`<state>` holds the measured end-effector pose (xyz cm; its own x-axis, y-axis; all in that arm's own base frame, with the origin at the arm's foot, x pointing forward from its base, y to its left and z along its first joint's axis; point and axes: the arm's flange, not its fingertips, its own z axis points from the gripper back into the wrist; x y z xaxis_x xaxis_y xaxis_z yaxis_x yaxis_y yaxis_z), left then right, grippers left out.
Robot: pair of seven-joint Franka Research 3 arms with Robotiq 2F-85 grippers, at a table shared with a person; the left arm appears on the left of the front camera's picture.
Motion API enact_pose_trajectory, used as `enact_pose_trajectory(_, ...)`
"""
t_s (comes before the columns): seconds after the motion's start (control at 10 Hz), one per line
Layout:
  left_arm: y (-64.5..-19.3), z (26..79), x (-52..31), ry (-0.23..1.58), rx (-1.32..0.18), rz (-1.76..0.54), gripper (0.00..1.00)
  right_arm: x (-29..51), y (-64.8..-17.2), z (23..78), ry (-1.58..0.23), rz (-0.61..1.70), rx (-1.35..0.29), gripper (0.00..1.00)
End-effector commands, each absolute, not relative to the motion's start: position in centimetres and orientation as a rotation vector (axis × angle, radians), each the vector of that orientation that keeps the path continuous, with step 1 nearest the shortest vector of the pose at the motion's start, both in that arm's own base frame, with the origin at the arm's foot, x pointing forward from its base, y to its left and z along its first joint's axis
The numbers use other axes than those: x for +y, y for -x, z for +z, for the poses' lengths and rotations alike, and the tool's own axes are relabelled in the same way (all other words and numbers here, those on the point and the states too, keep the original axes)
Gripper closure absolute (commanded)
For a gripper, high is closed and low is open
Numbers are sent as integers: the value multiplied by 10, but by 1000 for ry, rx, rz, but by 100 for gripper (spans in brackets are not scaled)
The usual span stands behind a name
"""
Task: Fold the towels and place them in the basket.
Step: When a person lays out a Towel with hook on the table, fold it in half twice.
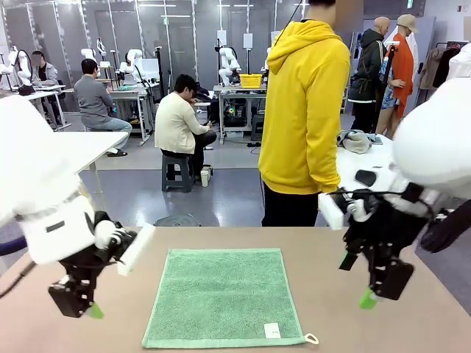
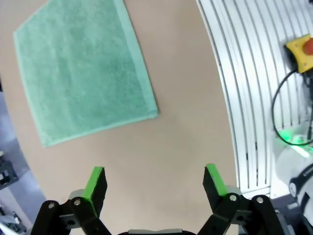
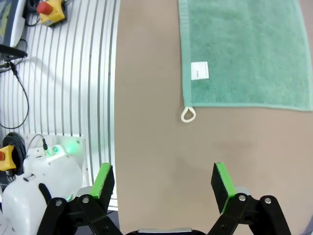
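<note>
- A green terry-cloth towel (image 1: 224, 296) is seen spread flat and unfolded on the table (image 1: 368, 323), between the two arms and near the robot's edge.
- Its pile is looped and soft, and it is edged with a flat woven hem. A small white label (image 1: 272, 330) is sewn near one corner, and a thin white loop (image 1: 311, 339) sticks out there onto the bare table.
- The left gripper (image 2: 154, 176) is held released, green pads wide apart, above bare table beside the towel's corner; nothing is grasped.
- The right gripper (image 3: 163, 171) is likewise spread wide and empty, just short of the loop.
- The tabletop is smooth, matt and brown. It is bordered by a ribbed metal base (image 2: 244, 98) carrying a yellow box with a red button (image 2: 303, 49).
- A person in a yellow hoodie (image 1: 305, 110) is seen standing at the far side. Seated people and other benches are visible beyond, on a grey floor.
</note>
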<state>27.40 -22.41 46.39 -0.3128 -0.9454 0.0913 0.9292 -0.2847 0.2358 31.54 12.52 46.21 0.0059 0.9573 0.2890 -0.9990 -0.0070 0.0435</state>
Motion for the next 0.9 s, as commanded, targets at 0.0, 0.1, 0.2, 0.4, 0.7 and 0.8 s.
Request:
enact_pose_trajectory(0.0, -286, 453, -241, -76, -283, -1848, 0, 150, -309, 434, -235, 1550, -177, 0)
enact_pose_trajectory(0.1, -288, 450, -244, -52, -299, -1814, 0, 159, -309, 428, -229, 1547, -170, 0)
enact_pose_trajectory(0.2, -290, 447, -247, -46, -308, -1738, 0, 166, -307, 421, -224, 1557, -151, 0)
enact_pose_trajectory(0.4, -294, 438, -252, -22, -283, -1670, 0, 175, -306, 409, -210, 1560, -123, 0)
enact_pose_trajectory(0.7, -310, 410, -266, 21, -245, -1592, 0, 193, -306, 382, -173, 1549, -84, 0)
enact_pose_trajectory(0.8, -314, 398, -269, 28, -227, -1556, 0, 200, -307, 370, -141, 1538, -61, 0)
